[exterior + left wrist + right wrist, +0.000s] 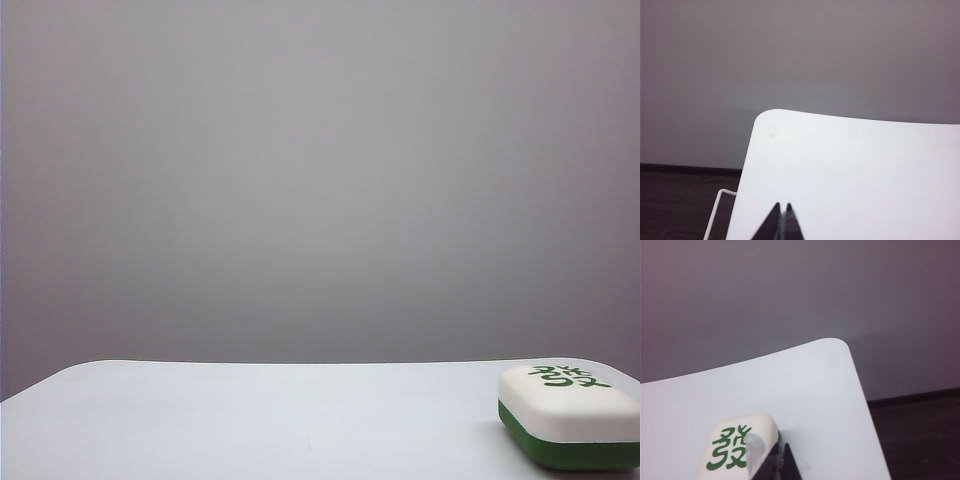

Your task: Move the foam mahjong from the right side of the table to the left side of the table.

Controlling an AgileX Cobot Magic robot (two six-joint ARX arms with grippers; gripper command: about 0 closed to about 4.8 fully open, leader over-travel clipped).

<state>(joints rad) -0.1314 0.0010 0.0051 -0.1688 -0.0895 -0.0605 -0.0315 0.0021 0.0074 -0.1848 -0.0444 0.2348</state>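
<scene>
Foam mahjong, a rounded block with matte white top, dark green base and green printed character, lies flat at the right end of the smooth, round-cornered white table. Right gripper hovers just beside it, fingertips together; left gripper likewise pinched closed over bare tabletop near its left corner.

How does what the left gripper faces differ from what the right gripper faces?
The left gripper hangs over bare table; the right gripper sits beside the mahjong. The left faces one rounded table corner, the right the opposite one. Both look shut and hold nothing.
</scene>
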